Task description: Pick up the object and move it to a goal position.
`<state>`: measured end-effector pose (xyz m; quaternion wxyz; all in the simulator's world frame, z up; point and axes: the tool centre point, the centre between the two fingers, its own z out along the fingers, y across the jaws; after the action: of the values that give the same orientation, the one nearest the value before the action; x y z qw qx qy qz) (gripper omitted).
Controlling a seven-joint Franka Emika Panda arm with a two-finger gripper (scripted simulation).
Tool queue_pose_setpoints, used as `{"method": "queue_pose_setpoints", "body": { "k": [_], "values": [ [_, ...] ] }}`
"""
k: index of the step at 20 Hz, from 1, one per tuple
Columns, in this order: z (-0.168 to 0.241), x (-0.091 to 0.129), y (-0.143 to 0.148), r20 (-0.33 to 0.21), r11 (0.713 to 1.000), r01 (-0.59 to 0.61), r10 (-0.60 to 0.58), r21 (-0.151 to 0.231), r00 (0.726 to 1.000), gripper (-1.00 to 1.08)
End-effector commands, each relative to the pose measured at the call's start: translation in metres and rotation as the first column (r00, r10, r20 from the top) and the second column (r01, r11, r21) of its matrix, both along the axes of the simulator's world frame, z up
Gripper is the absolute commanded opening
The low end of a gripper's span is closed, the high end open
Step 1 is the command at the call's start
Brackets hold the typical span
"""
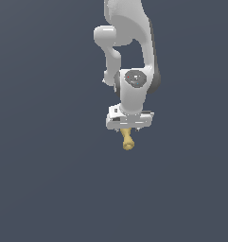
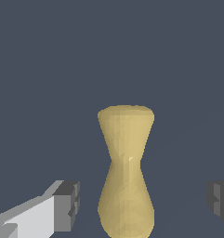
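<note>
Gripper (image 2: pixel 141 202) standing wide — fingers (image 2: pixel 64 204) lying apart from the yellow object (image 2: pixel 126 172) between them; plain grey floor (image 1: pixel 39 189) surrounding it.

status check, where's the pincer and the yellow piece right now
White pincer open, fingers apart either side of the mustard-yellow bone-shaped piece. No contact visible, piece not gripped. Nothing else in view around it.
</note>
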<state>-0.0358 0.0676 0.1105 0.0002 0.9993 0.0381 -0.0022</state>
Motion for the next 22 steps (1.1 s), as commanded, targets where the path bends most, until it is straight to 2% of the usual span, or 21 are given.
{"method": "queue_pose_setpoints", "body": {
  "k": [1, 7, 15, 21, 22],
  "values": [
    [-0.001, -0.002, 0.004, 0.004, 1.0, -0.003, 0.003, 0.0, 1.0, 1.0],
    [-0.007, -0.001, 0.004, 0.002, 1.0, -0.003, 0.003, 0.0, 1.0, 1.0],
    [-0.042, -0.003, 0.004, 0.003, 1.0, -0.004, 0.004, 0.001, 1.0, 1.0],
    [-0.052, -0.002, 0.005, 0.004, 1.0, -0.004, 0.004, 0.001, 1.0, 1.0],
    [-0.052, -0.002, 0.005, 0.004, 1.0, -0.004, 0.004, 0.001, 1.0, -1.0]
  ]
}}
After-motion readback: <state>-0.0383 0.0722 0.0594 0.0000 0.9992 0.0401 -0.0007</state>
